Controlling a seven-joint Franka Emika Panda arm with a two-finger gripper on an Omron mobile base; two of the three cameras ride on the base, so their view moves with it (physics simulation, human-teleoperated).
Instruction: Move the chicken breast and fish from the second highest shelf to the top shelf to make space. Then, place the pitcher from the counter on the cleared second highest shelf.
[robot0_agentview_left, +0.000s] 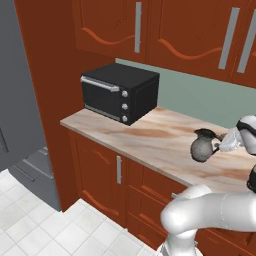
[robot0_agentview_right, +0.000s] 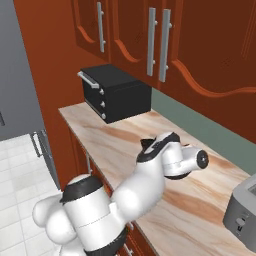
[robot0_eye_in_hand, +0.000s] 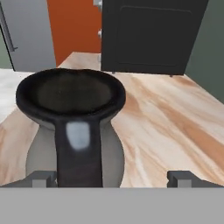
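The dark pitcher (robot0_agentview_left: 202, 147) stands upright on the beige-pink marbled counter (robot0_agentview_left: 150, 134), right of its middle. In the hand view the pitcher (robot0_eye_in_hand: 72, 94) is very close, rim up, its handle (robot0_eye_in_hand: 78, 148) pointing toward the camera. My gripper (robot0_eye_in_hand: 112, 177) is open, with the handle between the fingers and nearer the left finger (robot0_eye_in_hand: 43, 177). Nothing is gripped. From the left base view the gripper (robot0_agentview_left: 226, 143) sits just right of the pitcher at handle height. The chicken breast, the fish and both fridge shelves are out of view.
A black toaster oven (robot0_agentview_left: 120, 92) sits at the counter's left end, beyond the pitcher. A grey toaster (robot0_agentview_right: 242, 210) stands at the right end. Wooden wall cabinets (robot0_agentview_left: 190, 30) hang overhead. The grey fridge (robot0_agentview_left: 15, 100) is at the far left.
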